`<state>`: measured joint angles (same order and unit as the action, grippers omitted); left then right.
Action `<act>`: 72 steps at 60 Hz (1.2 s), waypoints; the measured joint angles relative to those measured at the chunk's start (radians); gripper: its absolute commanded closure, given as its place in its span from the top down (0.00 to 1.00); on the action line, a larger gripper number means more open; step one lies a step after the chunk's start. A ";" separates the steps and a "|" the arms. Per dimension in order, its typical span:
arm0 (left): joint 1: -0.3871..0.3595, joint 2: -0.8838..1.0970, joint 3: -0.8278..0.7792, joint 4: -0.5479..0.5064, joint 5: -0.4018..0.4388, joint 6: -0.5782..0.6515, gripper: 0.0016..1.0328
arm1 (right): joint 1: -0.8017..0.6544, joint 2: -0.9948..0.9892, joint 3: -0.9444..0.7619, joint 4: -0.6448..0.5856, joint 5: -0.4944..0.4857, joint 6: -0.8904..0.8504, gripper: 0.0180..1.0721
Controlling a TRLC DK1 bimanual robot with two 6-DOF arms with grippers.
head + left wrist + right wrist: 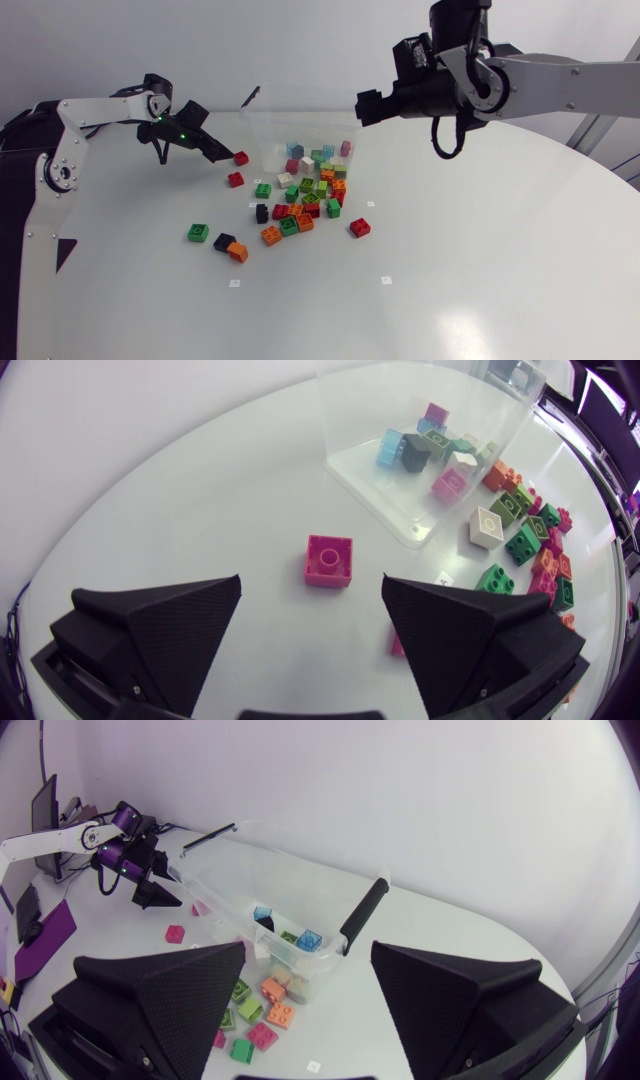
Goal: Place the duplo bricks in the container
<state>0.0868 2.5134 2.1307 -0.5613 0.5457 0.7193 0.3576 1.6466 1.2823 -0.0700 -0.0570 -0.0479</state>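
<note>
Left gripper (312,592) fingers spread wide, poised over magenta duplo brick (329,560) beside clear container (352,430). Step: pick approach. Next: descend, straddle brick, close. Right gripper (366,107) apart, empty.

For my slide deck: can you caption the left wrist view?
Open left end effector, a pink brick just ahead of it, beside the clear container holding several bricks.

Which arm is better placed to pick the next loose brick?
Left. Its open left gripper sits low beside the container with a red brick just ahead of its fingers. The right gripper, also open, is raised to the right of the container, away from the loose bricks.
</note>
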 measured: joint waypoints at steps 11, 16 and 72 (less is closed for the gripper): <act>-0.017 0.039 0.011 0.003 0.003 0.016 0.95 | 0.000 -0.059 -0.082 0.025 -0.003 0.000 0.87; -0.025 0.058 0.022 0.003 0.004 0.016 0.95 | 0.000 -0.078 -0.123 0.029 -0.003 0.000 0.87; -0.064 0.169 0.163 -0.014 0.004 0.016 0.32 | 0.018 -0.265 -0.526 0.051 -0.067 -0.008 0.87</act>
<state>0.0231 2.6820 2.2940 -0.5755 0.5495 0.7349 0.3752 1.3819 0.7567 -0.0189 -0.1242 -0.0563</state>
